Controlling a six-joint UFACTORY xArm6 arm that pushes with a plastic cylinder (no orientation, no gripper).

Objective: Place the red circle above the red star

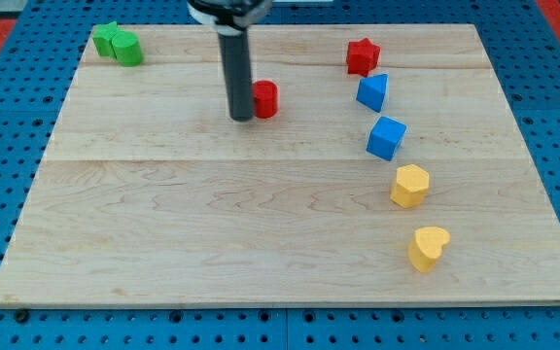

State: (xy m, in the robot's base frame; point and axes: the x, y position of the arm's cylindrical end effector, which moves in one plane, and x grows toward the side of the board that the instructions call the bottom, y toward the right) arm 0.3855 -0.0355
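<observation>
The red circle [264, 99] lies on the wooden board [212, 224] a little above the middle. My tip [241, 117] stands right against its left side, touching or nearly so. The red star [363, 56] lies near the view's top, well to the right of the red circle and slightly higher.
A blue block [372, 92] and a blue cube [387, 137] lie just below the red star. A yellow hexagon [409, 185] and a yellow heart [428, 247] follow lower down on the right. A green star [106, 37] and a green circle [127, 48] sit at the top left corner.
</observation>
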